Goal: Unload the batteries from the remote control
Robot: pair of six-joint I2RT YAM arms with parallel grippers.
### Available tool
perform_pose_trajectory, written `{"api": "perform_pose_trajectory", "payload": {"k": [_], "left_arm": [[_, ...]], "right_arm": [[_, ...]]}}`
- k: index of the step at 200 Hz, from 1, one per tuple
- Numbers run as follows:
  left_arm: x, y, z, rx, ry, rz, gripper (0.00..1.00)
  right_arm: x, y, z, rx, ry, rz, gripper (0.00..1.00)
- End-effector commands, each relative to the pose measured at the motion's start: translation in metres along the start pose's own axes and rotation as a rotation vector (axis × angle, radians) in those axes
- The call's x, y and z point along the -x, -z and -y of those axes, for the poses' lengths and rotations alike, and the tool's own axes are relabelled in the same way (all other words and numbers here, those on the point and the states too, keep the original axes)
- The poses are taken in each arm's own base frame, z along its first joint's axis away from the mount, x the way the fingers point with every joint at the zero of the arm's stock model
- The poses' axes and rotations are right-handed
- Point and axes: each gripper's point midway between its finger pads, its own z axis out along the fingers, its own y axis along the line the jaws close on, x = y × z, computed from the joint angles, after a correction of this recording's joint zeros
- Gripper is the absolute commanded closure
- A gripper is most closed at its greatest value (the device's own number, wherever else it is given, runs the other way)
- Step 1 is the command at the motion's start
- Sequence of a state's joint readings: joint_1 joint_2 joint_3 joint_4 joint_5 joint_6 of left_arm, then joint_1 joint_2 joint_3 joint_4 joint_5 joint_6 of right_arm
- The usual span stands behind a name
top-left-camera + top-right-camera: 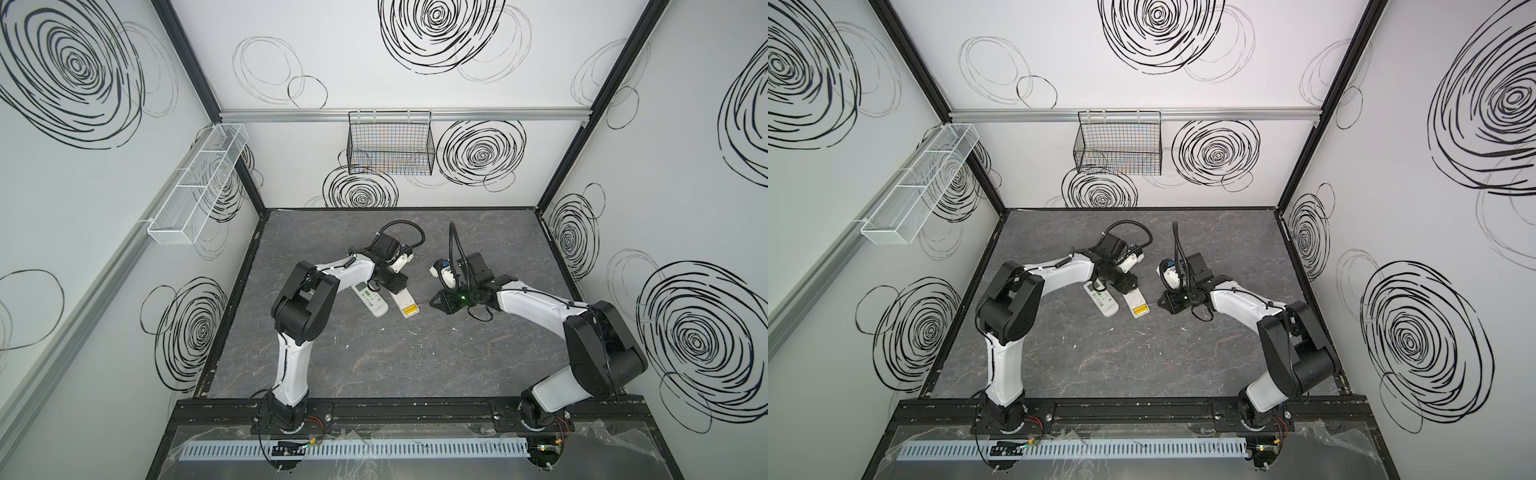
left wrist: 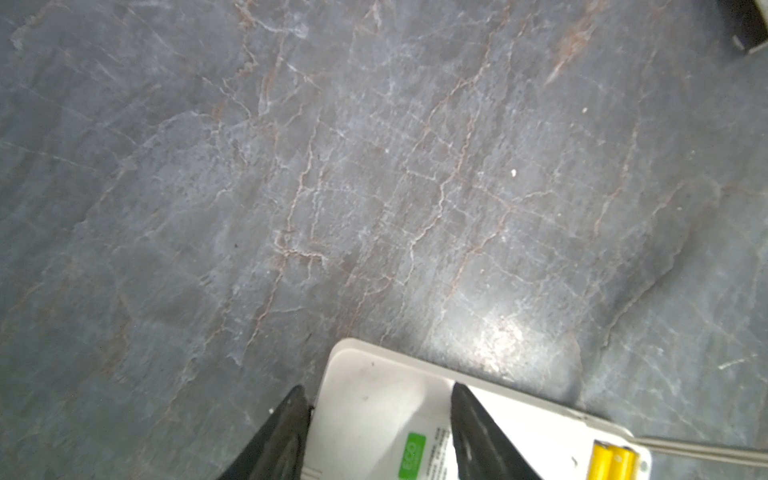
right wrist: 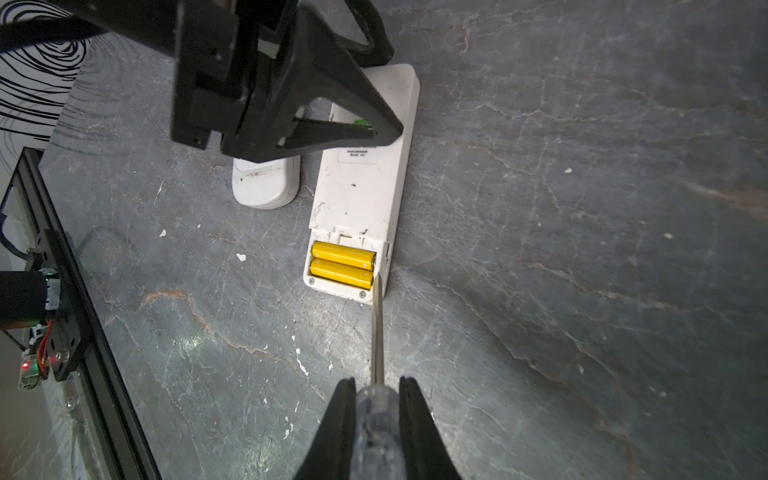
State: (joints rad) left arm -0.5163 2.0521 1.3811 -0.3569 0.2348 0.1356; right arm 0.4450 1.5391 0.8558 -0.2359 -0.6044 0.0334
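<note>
Two yellow batteries, green "ECO" label, smaller print perhaps unreadable

The left end effector covers the far end of the open remote and most of the second remote beside it. The remote's label print is blurred. The screwdriver handle is cut off at the frame edge.

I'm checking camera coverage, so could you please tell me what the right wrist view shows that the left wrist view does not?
Only the right wrist view: the screwdriver's handle shut in the right end effector, and a second remote.
Only the left wrist view: the "ECO" print on the green label between the left end effector's fingers.
Both: the open remote with two yellow batteries on the table.
</note>
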Motion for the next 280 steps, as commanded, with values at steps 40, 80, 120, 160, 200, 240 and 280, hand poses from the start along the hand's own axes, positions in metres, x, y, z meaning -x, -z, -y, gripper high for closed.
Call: {"api": "perform_pose_trajectory", "payload": {"k": [40, 80, 120, 160, 200, 240, 280], "left_arm": [[-0.062, -0.021, 0.026, -0.077, -0.003, -0.211, 0.43], [-0.062, -0.022, 0.026, -0.078, -0.002, -0.213, 0.43], [-0.062, -0.022, 0.026, -0.079, -0.003, -0.212, 0.43], [-0.062, -0.022, 0.026, -0.077, -0.004, -0.211, 0.43], [-0.062, -0.022, 0.026, -0.076, -0.004, -0.212, 0.43], [-0.062, -0.021, 0.026, -0.077, -0.004, -0.213, 0.43], [-0.062, -0.020, 0.026, -0.074, -0.004, -0.210, 0.43]], "right_arm": [[-0.004, 0.004, -0.006, 0.008, 0.003, -0.021, 1.00], [-0.007, 0.001, -0.001, -0.017, 0.000, -0.034, 1.00], [-0.010, -0.002, 0.003, -0.053, 0.009, -0.053, 1.00], [-0.012, -0.006, 0.002, -0.089, 0.027, -0.081, 1.00], [-0.013, -0.001, 0.004, -0.155, 0.043, -0.103, 1.00], [-0.016, -0.003, 0.002, -0.190, 0.055, -0.134, 1.00], [-0.017, -0.002, 0.000, -0.200, 0.043, -0.148, 1.00]]}}
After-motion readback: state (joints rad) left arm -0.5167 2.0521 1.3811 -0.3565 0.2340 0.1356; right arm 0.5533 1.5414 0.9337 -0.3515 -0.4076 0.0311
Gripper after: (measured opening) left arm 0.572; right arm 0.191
